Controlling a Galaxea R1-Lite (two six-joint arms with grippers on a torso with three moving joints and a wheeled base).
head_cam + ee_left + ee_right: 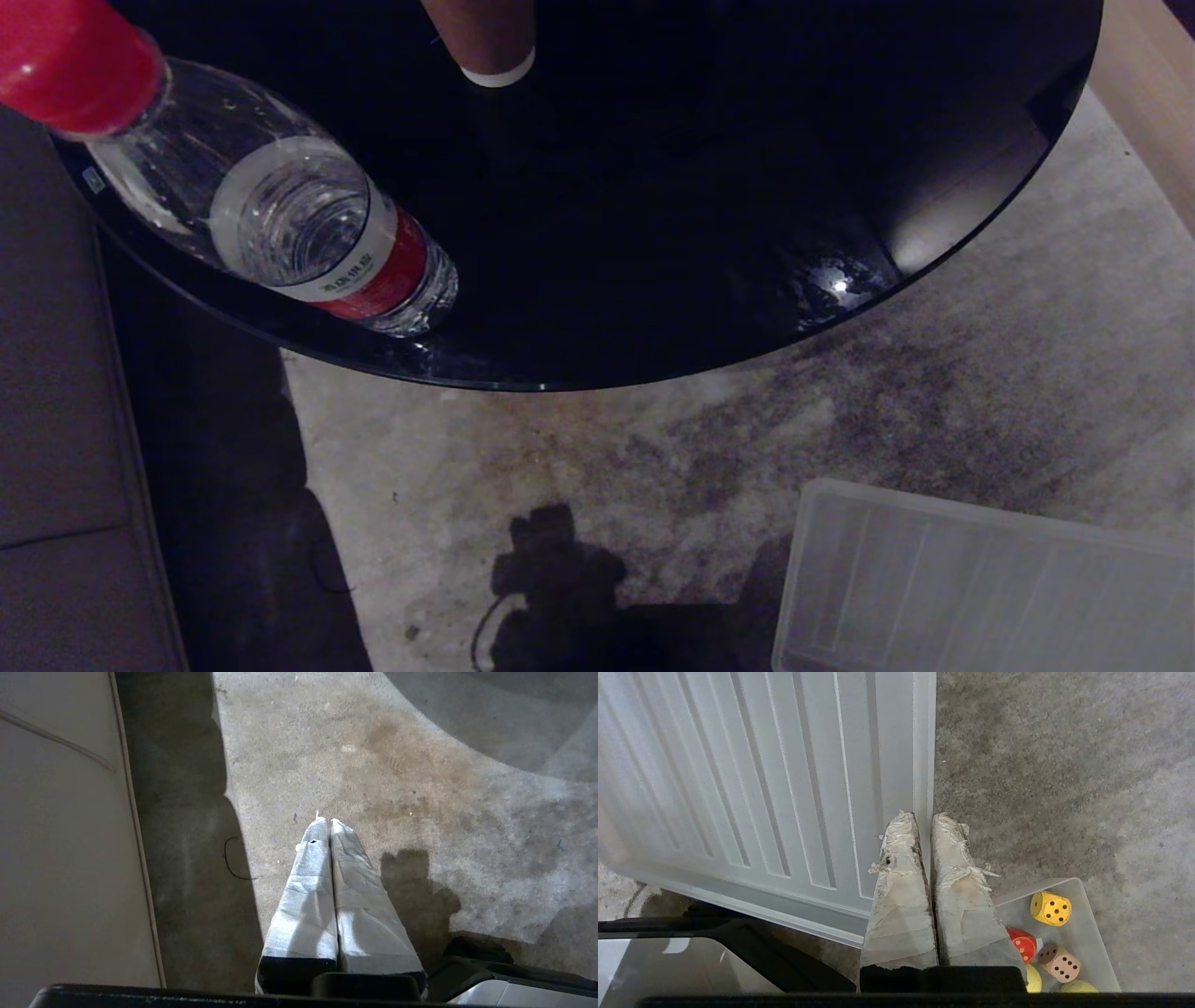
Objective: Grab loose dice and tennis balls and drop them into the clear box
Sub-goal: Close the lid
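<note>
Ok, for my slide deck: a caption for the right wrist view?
Shut right gripper over ribbed clear lid; yellow, red and brown dice inside clear plastic box.

Glossy black tabletop (653, 233), clear plastic bottle (280, 224), ribbed translucent lid (738, 774).

On the black round table (653, 233) a water bottle (308, 233) stands near its left edge; the middle stays free. On the carpet (653, 448), the ribbed clear lid (752, 774) and the clear box (1092, 933) block the right side.
</note>
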